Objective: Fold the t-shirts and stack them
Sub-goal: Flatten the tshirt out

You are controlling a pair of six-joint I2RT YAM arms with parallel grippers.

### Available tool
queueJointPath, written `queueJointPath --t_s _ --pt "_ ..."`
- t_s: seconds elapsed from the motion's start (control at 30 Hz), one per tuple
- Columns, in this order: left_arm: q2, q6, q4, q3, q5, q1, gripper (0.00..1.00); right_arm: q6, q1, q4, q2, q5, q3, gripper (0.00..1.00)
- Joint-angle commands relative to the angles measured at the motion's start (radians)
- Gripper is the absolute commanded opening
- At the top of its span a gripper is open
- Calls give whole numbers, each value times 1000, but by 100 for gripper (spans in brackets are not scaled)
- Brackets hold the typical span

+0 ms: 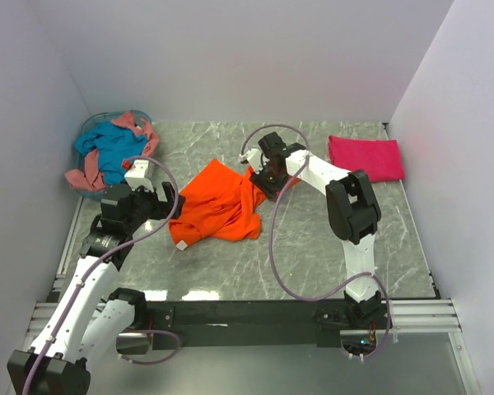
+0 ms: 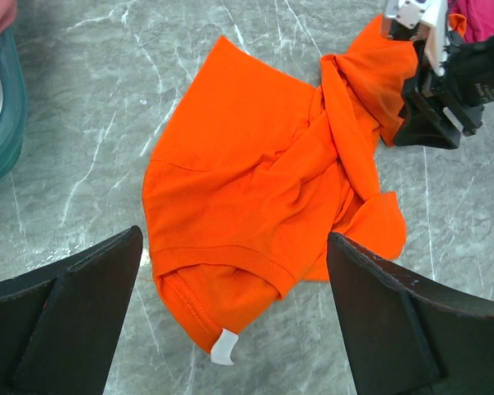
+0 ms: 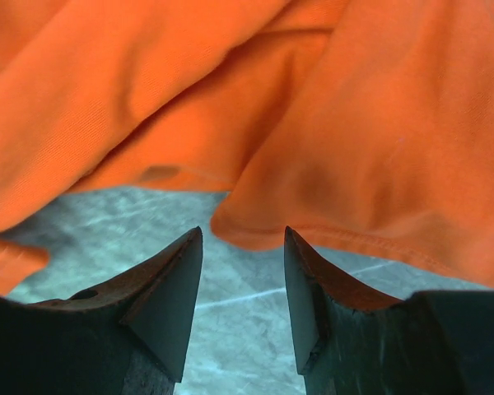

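The bright orange t-shirt (image 1: 222,206) lies crumpled on the marble table, its white neck label (image 2: 223,347) at the near edge. My left gripper (image 1: 166,202) is open, hovering just left of the shirt; its fingers (image 2: 74,313) frame the collar end. My right gripper (image 1: 259,183) is open at the shirt's right edge; in the right wrist view a hem (image 3: 255,234) hangs just beyond its fingertips (image 3: 181,271), not clamped. A folded magenta-pink t-shirt (image 1: 365,157) lies at the back right. The teal-blue t-shirt (image 1: 107,152) and salmon-pink t-shirt (image 1: 86,177) are piled in the basket.
The pale blue round basket (image 1: 90,127) stands at the back left corner, its rim also in the left wrist view (image 2: 4,123). White walls enclose the table on three sides. The right arm's cable (image 1: 276,247) loops over the table's middle.
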Motion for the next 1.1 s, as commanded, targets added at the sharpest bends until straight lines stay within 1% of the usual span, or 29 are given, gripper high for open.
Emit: queueJointPath --t_s 0.0,0.17,0.27,0.3,0.37,0.4,0.5,0.57,0.67,0.7,0.73,0.77,0.8,0.83,0.87,0.9,0.93,0.97,1.0,1.03,1.07 --pt "-11 11 28 16 16 0 99 39 9 26 33 57 38 52" --pt "-18 11 33 14 13 0 100 39 11 14 56 39 45 49" --pt "-18 11 28 16 14 0 99 39 11 -5 61 28 47 36" --pt "-18 11 28 14 13 0 100 38 9 -9 56 28 48 24" --pt "-20 11 28 14 14 0 99 29 9 -6 13 45 18 13" --pt "-18 11 29 14 13 0 99 20 8 0 -13 53 -2 6" --pt "-22 11 31 14 17 1 99 -2 -1 -11 -125 64 -73 1" --pt "-20 13 30 16 19 0 99 -22 -17 -35 -229 39 -132 1" --pt "-23 14 33 14 36 0 99 -100 -50 -116 -382 -11 -229 0" --pt "-26 14 34 13 42 0 99 -172 -60 -187 -422 -77 -257 0" --pt "-29 14 34 12 45 0 100 -222 -76 -233 -504 -128 -313 0" --pt "-32 14 34 11 46 0 99 -265 -89 -274 -546 -159 -347 0" --pt "-34 16 36 11 48 0 99 -354 -121 -354 -591 -197 -384 0" --pt "-40 16 37 11 60 1 99 -402 -139 -397 -675 -203 -456 0" --pt "-41 14 37 11 65 0 100 -449 -162 -434 -718 -203 -493 0" --pt "-46 14 39 9 72 0 100 -511 -228 -475 -758 -190 -527 0" --pt "-52 13 43 5 97 0 99 -513 -266 -465 -822 -135 -572 0" --pt "-55 13 55 3 112 0 99 -507 -321 -441 -850 -104 -587 0" --pt "-58 13 62 2 126 0 99 -488 -425 -380 -866 -84 -587 0" --pt "-54 10 63 2 163 0 99 -450 -486 -321 -875 -34 -568 1" --pt "-51 7 75 2 186 0 99 -406 -539 -268 -870 -18 -555 19"
